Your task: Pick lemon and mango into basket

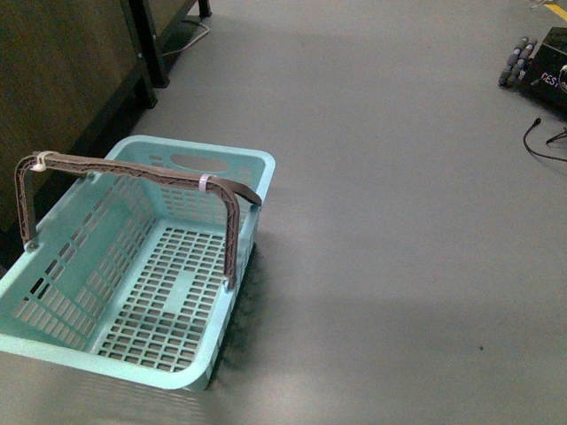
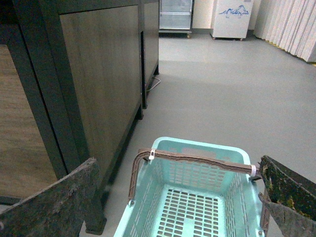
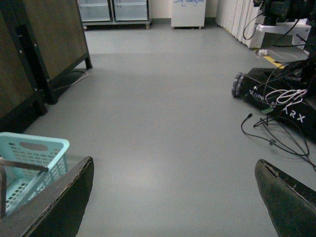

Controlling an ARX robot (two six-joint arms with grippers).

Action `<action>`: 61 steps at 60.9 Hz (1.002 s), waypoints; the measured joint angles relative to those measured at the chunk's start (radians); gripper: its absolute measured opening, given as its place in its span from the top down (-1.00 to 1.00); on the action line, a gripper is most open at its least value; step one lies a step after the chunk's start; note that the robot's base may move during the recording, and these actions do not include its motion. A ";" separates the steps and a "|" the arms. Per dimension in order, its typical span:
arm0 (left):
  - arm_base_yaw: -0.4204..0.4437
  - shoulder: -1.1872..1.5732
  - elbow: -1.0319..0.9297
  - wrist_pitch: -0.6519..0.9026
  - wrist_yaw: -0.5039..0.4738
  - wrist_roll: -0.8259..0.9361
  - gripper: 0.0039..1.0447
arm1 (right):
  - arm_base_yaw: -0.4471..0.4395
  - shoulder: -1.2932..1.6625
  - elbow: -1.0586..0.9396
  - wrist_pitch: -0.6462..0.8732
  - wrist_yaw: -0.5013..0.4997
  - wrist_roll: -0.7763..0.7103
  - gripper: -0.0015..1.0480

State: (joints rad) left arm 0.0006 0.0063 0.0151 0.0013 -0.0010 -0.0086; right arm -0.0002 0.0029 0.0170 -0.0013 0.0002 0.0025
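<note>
1. Basket [image 1: 74,274]: light aqua plastic with slotted walls and floor, standing on the grey floor [image 1: 399,221]. In the front view it fills the 8 o'clock part of the picture.
2. Its brown handle [image 1: 133,173] stands raised and arches across the opening. A white tie [image 1: 204,183] wraps the handle's corner at the 3 o'clock end, and another sits at the 9 o'clock end.
3. A dark wood-panelled cabinet [image 1: 62,71] rises just beside the basket, at 10 o'clock in the front view. A pale cable [image 1: 190,40] lies on the floor by its black leg.
4. A black wheeled base [image 1: 540,62] sits at 2 o'clock in the front view, well apart from the basket, with thin wires trailing near it.
5. Left gripper [image 2: 177,163]: its two worn dark fingers [image 2: 49,202] are spread wide apart and hold nothing. The basket [image 2: 197,197] and its handle [image 2: 197,159] show between them, with the cabinet [image 2: 98,74] alongside.
6. Right gripper [image 3: 174,163]: its fingers [image 3: 59,202] are likewise wide apart and hold nothing, with bare grey floor between them. A corner of the basket [image 3: 34,148] shows past one finger. The wheeled base [image 3: 276,89] and a tangle of cables [image 3: 276,128] lie past the other.
</note>
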 joint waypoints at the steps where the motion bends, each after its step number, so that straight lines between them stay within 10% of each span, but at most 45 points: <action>1: 0.000 0.000 0.000 0.000 0.000 0.000 -0.87 | 0.000 0.000 0.000 0.000 0.000 0.000 -0.83; 52: 0.000 0.000 0.000 0.000 0.000 0.000 -0.87 | 0.000 0.000 0.000 0.000 0.000 0.000 -0.83; 61: -0.068 0.158 0.079 -0.195 -0.100 -0.311 -0.87 | 0.000 0.000 0.000 0.000 0.000 0.000 -0.83</action>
State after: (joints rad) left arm -0.0673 0.1638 0.0944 -0.1940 -0.1009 -0.3191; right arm -0.0002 0.0029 0.0170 -0.0013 0.0002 0.0025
